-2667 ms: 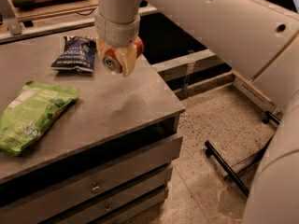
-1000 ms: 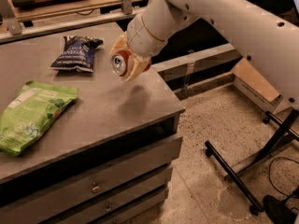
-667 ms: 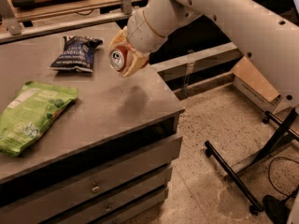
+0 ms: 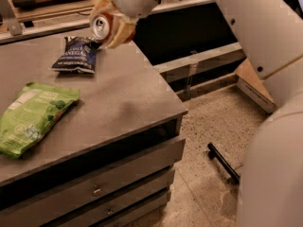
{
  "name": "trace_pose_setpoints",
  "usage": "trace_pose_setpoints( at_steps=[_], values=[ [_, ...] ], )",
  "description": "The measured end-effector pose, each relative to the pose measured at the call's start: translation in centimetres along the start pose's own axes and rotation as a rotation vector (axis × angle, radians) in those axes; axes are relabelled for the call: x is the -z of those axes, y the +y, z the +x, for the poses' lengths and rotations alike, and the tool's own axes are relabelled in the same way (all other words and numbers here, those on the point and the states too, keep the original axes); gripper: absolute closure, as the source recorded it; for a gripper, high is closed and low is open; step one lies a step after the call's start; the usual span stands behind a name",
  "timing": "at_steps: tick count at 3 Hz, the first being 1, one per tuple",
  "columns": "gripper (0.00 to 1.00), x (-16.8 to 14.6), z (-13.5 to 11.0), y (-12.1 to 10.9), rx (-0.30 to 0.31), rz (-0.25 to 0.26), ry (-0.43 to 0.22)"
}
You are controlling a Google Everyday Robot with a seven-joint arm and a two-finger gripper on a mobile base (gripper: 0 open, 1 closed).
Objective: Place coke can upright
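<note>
- The gripper [image 4: 111, 25] is up near the far edge of the counter [image 4: 124, 97], towards the far right corner. It hangs above the surface and does not rest on it.
- Its two tan fingers [image 4: 121, 32] are clenched around the coke can [image 4: 100, 26], one on each side of the body.
- The coke can is in the air and touches nothing but the gripper. It lies tilted nearly on its side, with the silver top and pull tab facing out towards the left front. Only a sliver of its red wall shows between the fingers.
- A dark blue snack bag [image 4: 75, 56] lies flat near the far edge, just below and to the left of the held can. The can's top end overlaps the bag's upper right corner in the view, though the can looks to be above it and not touching.
- A green snack bag [image 4: 32, 117] lies flat at the left edge, well apart from the gripper.
- Between the two bags and the right edge there is a broad bare stretch of counter. A soft shadow falls on it towards the middle.
- Progress, as I judge it: the can is grasped and lifted, so the pick is done. The placing itself is not yet done.
- What is left: turning the wrist so the can's base faces down, lowering it onto the bare stretch clear of the blue bag, and then letting go so it stands on its own.
- The risk I see is releasing while the can is tilted, since it could roll towards the right edge.
</note>
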State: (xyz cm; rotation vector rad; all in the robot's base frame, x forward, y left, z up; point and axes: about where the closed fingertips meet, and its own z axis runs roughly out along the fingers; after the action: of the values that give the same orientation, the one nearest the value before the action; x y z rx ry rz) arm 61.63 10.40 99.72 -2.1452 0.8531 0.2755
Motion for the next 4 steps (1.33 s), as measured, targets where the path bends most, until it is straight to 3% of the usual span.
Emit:
trace_pose_setpoints(
  at_steps=[1, 2, 3, 4],
  values=[
    [1.00, -0.4, -0.9, -1.6, -0.064, 0.014, -0.134],
    [1.00, -0.4, -1.9, -1.9, -0.086, 0.028, -0.215],
    [1.00, -0.5, -0.8, -1.6, -0.188, 0.068, -0.256],
    [1.00, -1.1, -0.2, 0.0, -0.420, 0.107, -0.405]
  ],
)
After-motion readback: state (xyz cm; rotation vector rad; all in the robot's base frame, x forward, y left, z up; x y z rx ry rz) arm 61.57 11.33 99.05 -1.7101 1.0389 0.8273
